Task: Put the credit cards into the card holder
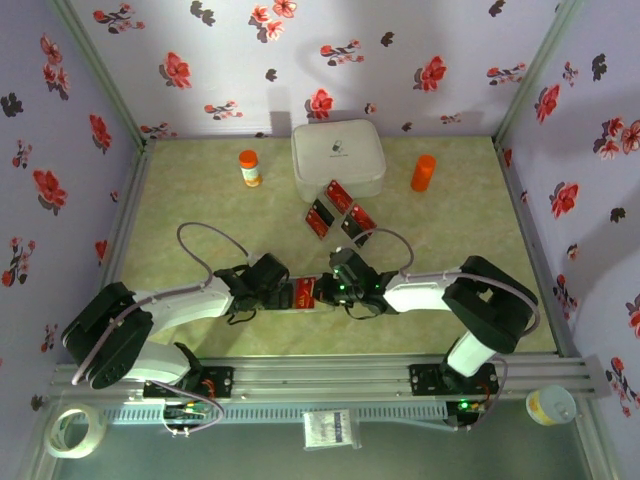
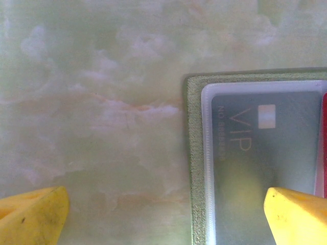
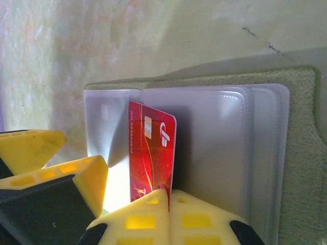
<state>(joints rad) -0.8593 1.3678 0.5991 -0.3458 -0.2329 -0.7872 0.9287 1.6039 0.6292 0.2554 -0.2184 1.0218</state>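
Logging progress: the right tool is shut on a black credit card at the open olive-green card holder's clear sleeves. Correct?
Only the colour is wrong. In the right wrist view the right tool is shut on a red credit card with pale marks, at the open olive-green fabric card holder's clear sleeves.

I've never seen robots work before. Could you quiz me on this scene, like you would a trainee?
1. True or false: the left gripper is open.
2. What does the right gripper pinch? A) a red card B) a spoon C) nothing
3. How many loose cards lie beside the white case?

Key: 1 true; 2 A; 3 three.
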